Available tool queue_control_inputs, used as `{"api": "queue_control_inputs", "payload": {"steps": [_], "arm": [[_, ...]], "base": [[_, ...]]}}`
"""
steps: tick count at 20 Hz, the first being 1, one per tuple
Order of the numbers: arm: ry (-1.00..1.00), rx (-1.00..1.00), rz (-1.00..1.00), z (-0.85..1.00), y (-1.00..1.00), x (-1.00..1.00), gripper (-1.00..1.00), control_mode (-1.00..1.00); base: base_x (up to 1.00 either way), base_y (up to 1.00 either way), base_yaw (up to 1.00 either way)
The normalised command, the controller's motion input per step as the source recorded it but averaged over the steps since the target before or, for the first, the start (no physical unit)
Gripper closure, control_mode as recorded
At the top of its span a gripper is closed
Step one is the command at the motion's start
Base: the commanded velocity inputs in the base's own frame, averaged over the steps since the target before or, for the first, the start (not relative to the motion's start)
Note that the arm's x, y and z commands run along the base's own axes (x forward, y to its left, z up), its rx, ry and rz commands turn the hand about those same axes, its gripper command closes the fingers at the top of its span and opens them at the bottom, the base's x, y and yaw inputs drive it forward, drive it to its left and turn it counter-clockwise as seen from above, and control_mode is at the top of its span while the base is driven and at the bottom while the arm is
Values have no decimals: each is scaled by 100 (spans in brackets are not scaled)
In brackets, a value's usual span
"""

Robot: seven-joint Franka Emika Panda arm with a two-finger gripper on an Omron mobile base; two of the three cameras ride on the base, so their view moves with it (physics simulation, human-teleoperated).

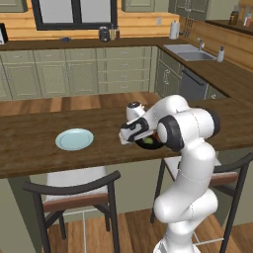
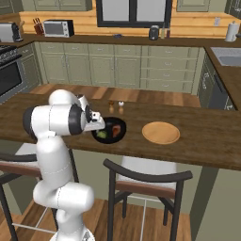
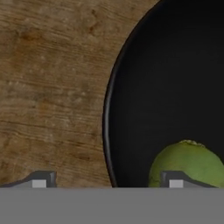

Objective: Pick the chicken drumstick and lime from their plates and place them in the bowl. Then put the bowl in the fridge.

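Jaws standing wide apart, holding nothing, over the bowl (image 3: 175, 87).
Gripper (image 3: 107, 179) is hanging low in the frame; lime (image 3: 188, 164) is sitting inside the bowl, lower right.

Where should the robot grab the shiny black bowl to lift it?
Probably the rim of the round glossy black bowl, coming down from above with one finger inside and one outside. The bowl is too wide to span, and the small green lime and reddish-brown chicken drumstick fill the middle.
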Motion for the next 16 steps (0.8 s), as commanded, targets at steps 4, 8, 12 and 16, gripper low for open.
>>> {"api": "queue_control_inputs", "payload": {"steps": [4, 8, 12, 16], "arm": [[0, 0, 0, -21, -30, 0, 100, -100], [0, 0, 0, -19, -43, 0, 100, -100], [0, 0, 0, -34, -41, 0, 100, -100], [0, 0, 0, -45, -5, -1, 100, -100]], "base": [[0, 0, 0], [0, 0, 0], [0, 0, 0], [0, 0, 0]]}}
